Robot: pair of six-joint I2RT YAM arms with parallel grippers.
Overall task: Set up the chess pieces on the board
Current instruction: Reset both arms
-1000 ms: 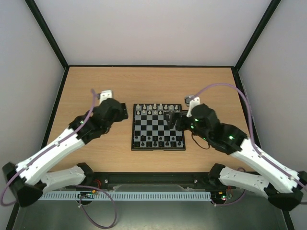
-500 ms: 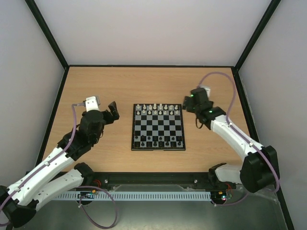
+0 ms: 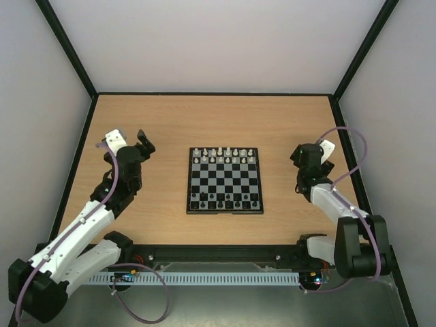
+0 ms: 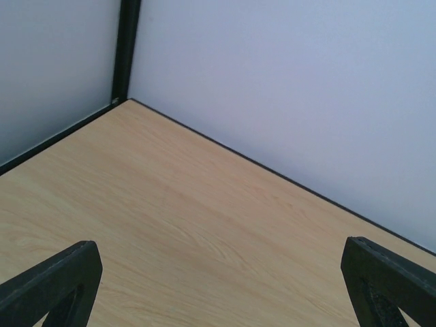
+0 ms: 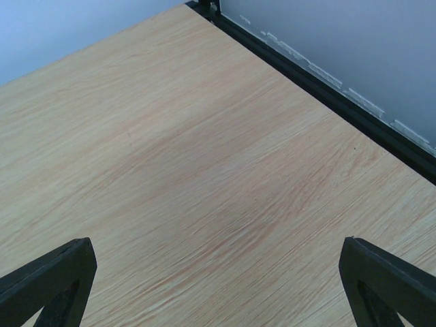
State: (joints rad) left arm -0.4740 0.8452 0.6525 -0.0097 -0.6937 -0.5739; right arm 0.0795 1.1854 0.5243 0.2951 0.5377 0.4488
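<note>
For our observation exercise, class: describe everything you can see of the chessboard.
The chessboard is a small square with black and white checks and a thin black border, lying flat on the wooden table. On its far rows stand pale pieces, on its near rows dark pieces; the middle is bare. The left gripper and right gripper sit off to its sides, clear of it.

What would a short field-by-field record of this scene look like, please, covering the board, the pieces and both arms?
board: flat at the middle of the table, between the two arms
black chess pieces: lined up along the board's near edge
white pieces: lined up along the board's far edge
left tool: open, holding nothing, over wood to the left of the board
right tool: open, holding nothing, over wood to the right of the board
contact: neither tool touches the board or any piece
</note>
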